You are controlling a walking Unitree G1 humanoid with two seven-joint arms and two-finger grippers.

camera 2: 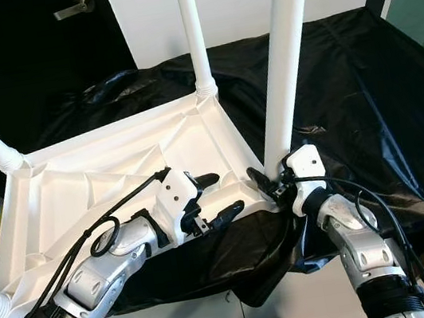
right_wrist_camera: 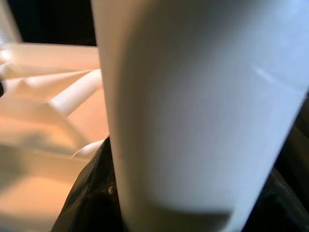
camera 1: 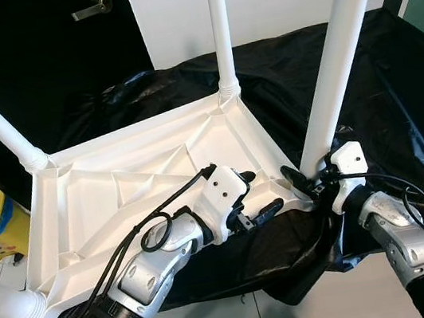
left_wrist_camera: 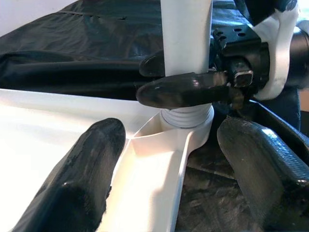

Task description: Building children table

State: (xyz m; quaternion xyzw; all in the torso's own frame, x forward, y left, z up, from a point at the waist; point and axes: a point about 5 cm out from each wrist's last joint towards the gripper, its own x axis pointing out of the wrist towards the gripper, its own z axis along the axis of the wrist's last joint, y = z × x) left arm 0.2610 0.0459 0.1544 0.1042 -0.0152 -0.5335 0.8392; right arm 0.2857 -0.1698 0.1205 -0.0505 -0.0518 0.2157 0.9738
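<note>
The white plastic tabletop [camera 1: 142, 178] lies upside down, ribbed underside up, on a surface draped in glossy black sheeting [camera 1: 396, 97]. Smooth tubular legs stand at all four corners; the near-right leg [camera 1: 337, 58] looks not fully seated. The right gripper [camera 1: 306, 180] clasps its base, while the left gripper [camera 1: 260, 196] straddles the tabletop's near edge, fingers spread, gripping nothing.

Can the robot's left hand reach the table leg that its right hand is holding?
Probably yes. The left gripper is open beside that corner of the upturned table, with nothing between it and the leg. The right gripper already clamps the leg's base, though.
</note>
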